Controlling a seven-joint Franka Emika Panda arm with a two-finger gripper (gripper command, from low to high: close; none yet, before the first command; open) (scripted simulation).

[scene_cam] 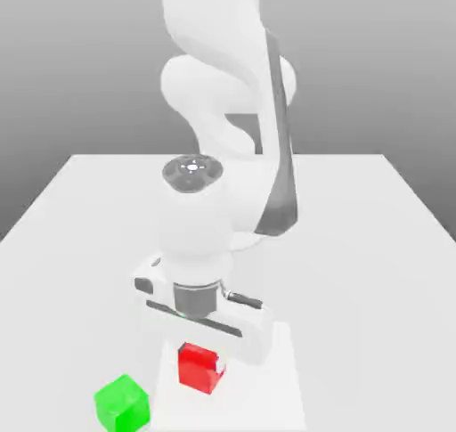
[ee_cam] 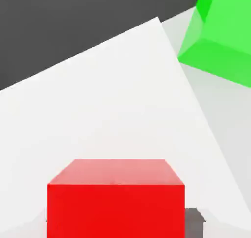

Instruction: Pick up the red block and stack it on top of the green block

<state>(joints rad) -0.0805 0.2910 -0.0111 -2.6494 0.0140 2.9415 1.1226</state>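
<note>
seen from the exterior view: white franka panda arm (scene_cam: pixel 223 110) bent low over a white tabletop (scene_cam: pixel 356 234), with its white two-finger gripper (scene_cam: pixel 203 350) directly above a glossy red cube block (scene_cam: pixel 199 368). red cube resting near the table's front edge, on a paler white square patch (scene_cam: pixel 276 377), its upper rear portion covered by the hand body. glossy green cube block (scene_cam: pixel 122 403) sitting just beside it toward the exterior view's left, closer still to the front edge, clearly apart with a strip of bare table between. broad open surface to both sides of the arm and behind it; little room left in front of the two cubes. fingertips hidden behind the hand housing, so cannot tell how wide the jaws stand or whether anything is held. from the hand view: red cube (ee_cam: pixel 115 198) close under the camera and cut off by the frame edge, green cube (ee_cam: pixel 220 36) cropped at the corner, white surface (ee_cam: pixel 98 104) ending in a straight edge against dark ground (ee_cam: pixel 59 21).
</note>
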